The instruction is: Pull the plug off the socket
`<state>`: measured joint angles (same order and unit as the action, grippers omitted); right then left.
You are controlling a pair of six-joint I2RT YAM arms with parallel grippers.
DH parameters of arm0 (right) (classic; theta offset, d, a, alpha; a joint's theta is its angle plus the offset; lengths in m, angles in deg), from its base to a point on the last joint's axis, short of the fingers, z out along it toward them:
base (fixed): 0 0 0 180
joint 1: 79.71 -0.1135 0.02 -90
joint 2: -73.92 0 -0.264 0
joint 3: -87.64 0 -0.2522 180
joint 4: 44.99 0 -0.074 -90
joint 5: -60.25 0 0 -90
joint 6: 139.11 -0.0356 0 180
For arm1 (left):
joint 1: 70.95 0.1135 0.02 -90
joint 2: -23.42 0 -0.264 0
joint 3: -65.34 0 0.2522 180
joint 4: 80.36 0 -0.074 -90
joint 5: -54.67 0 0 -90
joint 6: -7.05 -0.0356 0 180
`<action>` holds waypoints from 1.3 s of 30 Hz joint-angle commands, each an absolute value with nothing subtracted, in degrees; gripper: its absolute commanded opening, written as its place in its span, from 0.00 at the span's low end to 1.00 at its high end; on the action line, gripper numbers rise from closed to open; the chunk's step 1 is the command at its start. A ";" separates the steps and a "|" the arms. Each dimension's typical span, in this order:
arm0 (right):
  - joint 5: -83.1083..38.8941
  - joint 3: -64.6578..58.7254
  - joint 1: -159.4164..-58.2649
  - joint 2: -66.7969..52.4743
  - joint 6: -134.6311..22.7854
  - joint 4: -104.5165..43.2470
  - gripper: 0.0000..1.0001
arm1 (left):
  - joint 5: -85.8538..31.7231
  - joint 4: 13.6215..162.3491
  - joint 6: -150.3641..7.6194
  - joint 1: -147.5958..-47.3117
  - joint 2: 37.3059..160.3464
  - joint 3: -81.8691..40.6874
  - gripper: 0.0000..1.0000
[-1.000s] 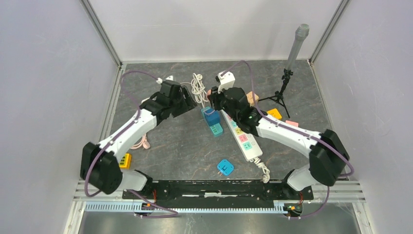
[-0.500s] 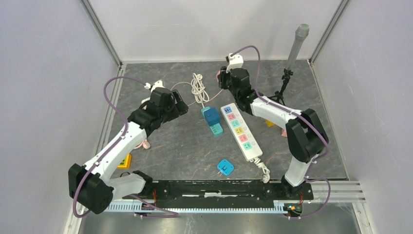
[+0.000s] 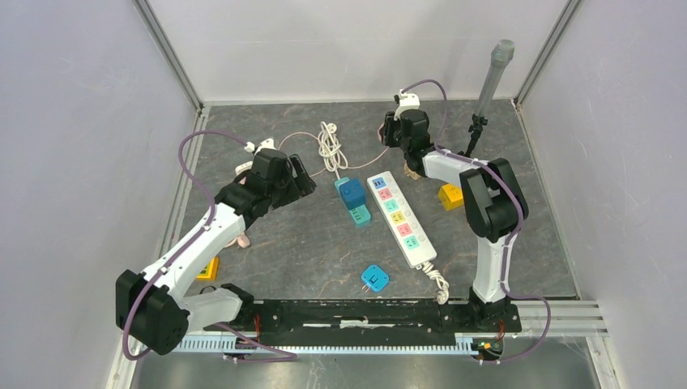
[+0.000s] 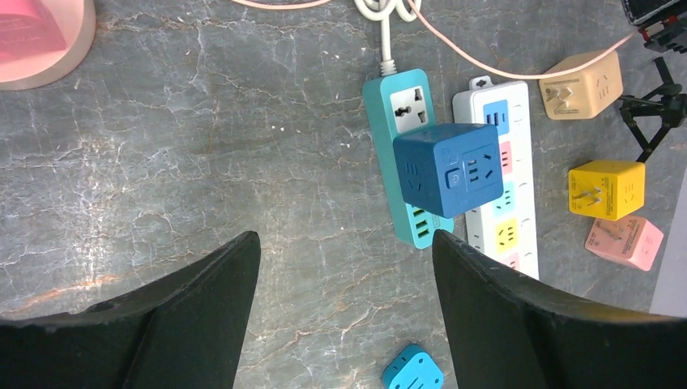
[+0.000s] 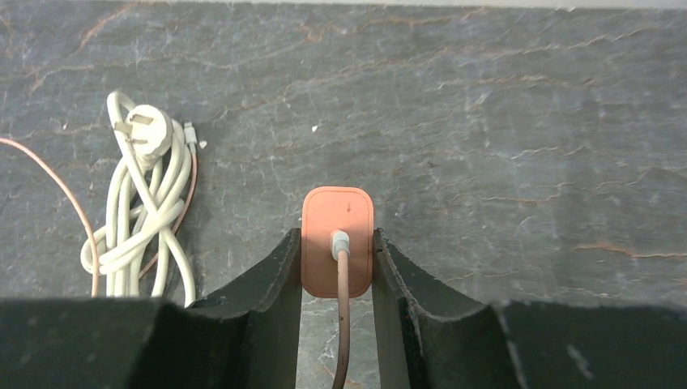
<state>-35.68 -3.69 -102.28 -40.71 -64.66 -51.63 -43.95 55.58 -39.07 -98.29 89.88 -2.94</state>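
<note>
My right gripper (image 5: 337, 233) is shut on an orange-pink plug (image 5: 327, 212), and the plug's pink cable (image 5: 343, 324) runs back between the fingers. The plug hangs over bare table near the back, in no socket. In the top view the right gripper (image 3: 394, 130) is behind the white power strip (image 3: 401, 217) and apart from it. My left gripper (image 4: 344, 237) is open and empty above the table. It is left of a teal power strip (image 4: 401, 105) with a blue cube adapter (image 4: 445, 166) plugged into it.
A coiled white cord (image 5: 142, 203) lies left of the plug. Tan (image 4: 582, 85), yellow (image 4: 606, 188) and pink (image 4: 624, 241) cube adapters lie right of the white strip. A small blue adapter (image 3: 374, 278) lies near the front. A tripod with a grey tube (image 3: 486, 89) stands at the back right.
My right gripper has moved from the far end of the white strip toward the back wall, carrying the plug with it. My left arm has drawn back to the left.
</note>
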 commanded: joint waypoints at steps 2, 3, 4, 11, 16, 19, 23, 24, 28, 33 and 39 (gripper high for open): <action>-27.73 -1.45 -101.01 -42.38 -67.90 -52.51 0.37 | -42.32 56.52 -40.85 -98.02 91.07 -2.14 0.84; -27.41 -1.60 -100.87 -42.51 -68.23 -52.42 0.39 | -42.13 56.52 -40.85 -98.07 91.33 -2.15 0.85; -26.86 -1.40 -100.66 -42.80 -68.46 -52.01 0.41 | -42.03 56.53 -40.92 -98.04 91.42 -2.12 0.85; -25.47 2.70 -99.51 -45.62 -68.61 -45.29 0.49 | -42.09 56.53 -41.13 -98.10 91.23 -1.78 0.87; -25.04 2.53 -99.14 -44.16 -68.32 -44.29 0.52 | -42.16 56.44 -41.46 -98.03 91.11 -1.69 0.87; -25.07 3.01 -99.14 -41.93 -67.44 -43.76 0.59 | -42.43 56.44 -41.68 -98.03 91.02 -1.77 0.88; -25.93 4.01 -99.17 -37.96 -66.48 -42.29 0.72 | -42.56 56.44 -41.80 -98.03 91.22 -1.91 0.89; -26.25 4.10 -99.09 -36.99 -66.28 -41.86 0.75 | -42.64 56.44 -41.82 -98.04 91.30 -1.95 0.89; -30.76 3.88 -99.13 -31.75 -65.52 -39.91 0.83 | -42.78 56.49 -41.91 -98.05 91.29 -2.03 0.90; -28.03 -0.37 -100.38 -24.11 -62.95 -41.60 0.85 | -42.60 56.74 -41.85 -98.03 91.70 -1.99 0.91; -26.62 -13.31 -105.90 -12.40 -58.78 -42.94 0.96 | -43.97 56.62 -41.41 -98.03 91.71 -1.38 0.98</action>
<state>-28.19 -5.26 -101.93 -19.16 -62.63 -41.82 -42.51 55.58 -40.19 -98.29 91.69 -1.65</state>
